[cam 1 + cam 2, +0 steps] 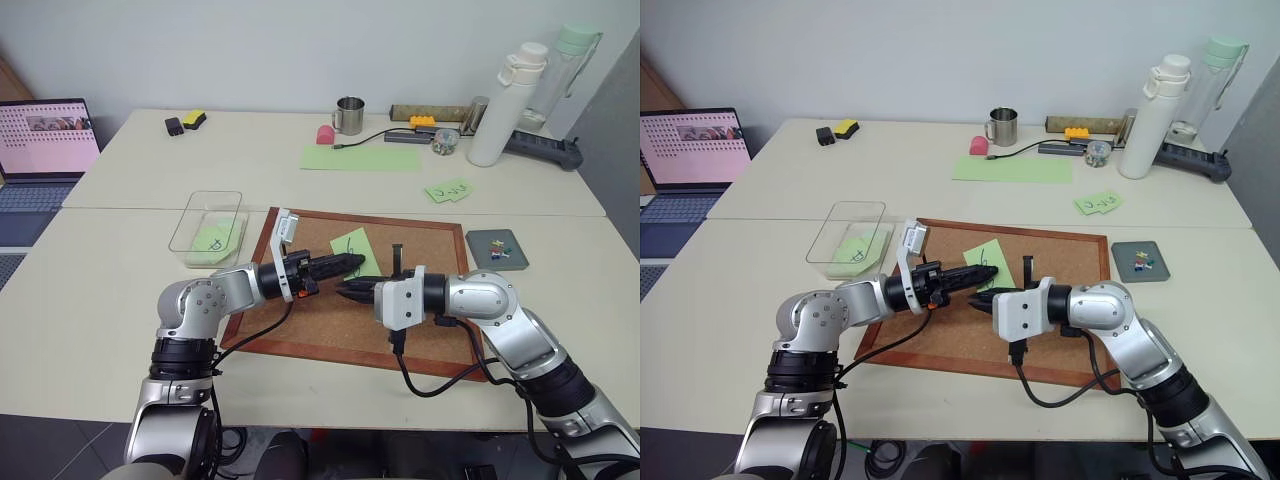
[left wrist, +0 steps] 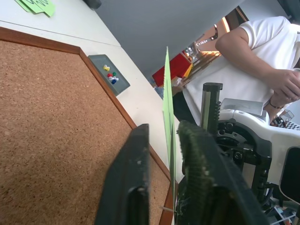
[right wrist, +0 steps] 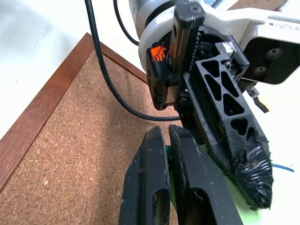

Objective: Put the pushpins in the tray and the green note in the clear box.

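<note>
Left eye view: pushpins (image 1: pixel 500 246) in tray (image 1: pixel 480 258).

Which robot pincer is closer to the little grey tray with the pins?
Right. The right pincer is over the cork board, on the side toward the tray; the left pincer reaches from the left side.

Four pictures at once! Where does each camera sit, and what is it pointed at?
Head pair: looks down past both arms at the wood-framed cork board.
Left wrist: along the left claw, closing on the light green square note; a person sits behind.
Right wrist: along the shut right claw, pinching that note.
Shared: board, note.
</note>
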`<state>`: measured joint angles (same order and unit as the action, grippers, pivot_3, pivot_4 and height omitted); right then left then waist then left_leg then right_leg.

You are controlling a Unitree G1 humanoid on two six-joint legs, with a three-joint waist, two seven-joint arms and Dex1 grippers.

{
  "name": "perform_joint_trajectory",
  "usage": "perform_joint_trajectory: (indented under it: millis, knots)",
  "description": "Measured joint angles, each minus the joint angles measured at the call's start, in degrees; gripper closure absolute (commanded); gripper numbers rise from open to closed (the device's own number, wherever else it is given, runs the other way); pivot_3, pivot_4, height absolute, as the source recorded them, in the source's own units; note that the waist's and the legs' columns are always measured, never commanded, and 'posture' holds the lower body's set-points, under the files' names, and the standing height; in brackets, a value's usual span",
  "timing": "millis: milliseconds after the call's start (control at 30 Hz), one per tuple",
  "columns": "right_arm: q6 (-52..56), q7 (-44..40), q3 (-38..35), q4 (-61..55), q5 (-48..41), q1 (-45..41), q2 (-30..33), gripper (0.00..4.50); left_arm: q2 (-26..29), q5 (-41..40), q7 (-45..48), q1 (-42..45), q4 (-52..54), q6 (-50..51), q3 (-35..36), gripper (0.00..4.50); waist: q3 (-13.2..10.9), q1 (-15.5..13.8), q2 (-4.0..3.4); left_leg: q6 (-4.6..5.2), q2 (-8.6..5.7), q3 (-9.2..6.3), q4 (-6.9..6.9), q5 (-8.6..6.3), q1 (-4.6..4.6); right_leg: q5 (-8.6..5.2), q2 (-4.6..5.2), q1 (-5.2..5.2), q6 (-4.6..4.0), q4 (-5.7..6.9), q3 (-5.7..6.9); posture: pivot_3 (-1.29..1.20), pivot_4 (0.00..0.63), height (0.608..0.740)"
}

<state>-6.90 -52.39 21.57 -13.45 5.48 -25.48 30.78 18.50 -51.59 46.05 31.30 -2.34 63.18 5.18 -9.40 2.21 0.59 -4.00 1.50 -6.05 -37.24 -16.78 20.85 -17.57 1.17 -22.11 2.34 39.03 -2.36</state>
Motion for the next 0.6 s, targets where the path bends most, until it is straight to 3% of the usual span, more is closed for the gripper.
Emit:
perform_joint_trajectory:
  millis: [100,233,333,600]
  knots:
    - [0.43,0.06,-0.07,0.0,-0.01,0.0,-0.02,4.5,0.28,0.2,1.3,0.01,0.01,-0.82,-0.68,4.5,0.0,0.0,0.0,0.0,0.0,-0.01,0.01,0.0,0.0,0.0,0.0,0.0,0.0,0.0,0.01,0.0,0.15,0.74]
    - [1.35,0.11,-0.14,-0.35,-0.01,0.0,-0.06,4.5,0.41,1.14,2.22,0.16,-0.03,-1.94,-1.34,4.5,0.0,-0.01,0.0,0.0,0.0,-0.01,0.01,0.0,0.0,0.0,0.0,0.0,0.0,0.0,0.01,0.0,0.15,0.74]
    - [2.95,0.25,-0.38,-1.98,-0.09,0.06,-0.05,4.5,2.1,6.53,3.6,0.35,-0.59,-7.3,-5.0,4.5,0.0,0.0,0.0,0.0,0.0,0.0,0.02,0.0,-0.01,0.0,-0.01,-0.01,0.0,0.0,0.0,0.0,0.15,0.74]
    - [6.76,1.65,-7.04,-8.61,-2.34,5.31,2.88,4.5,1.23,12.07,4.97,1.61,-5.44,-13.91,-8.05,4.5,-0.03,-0.62,0.05,0.01,-0.02,-0.03,0.01,-0.01,0.05,0.0,0.0,0.0,0.0,-0.04,0.04,0.0,0.15,0.74]
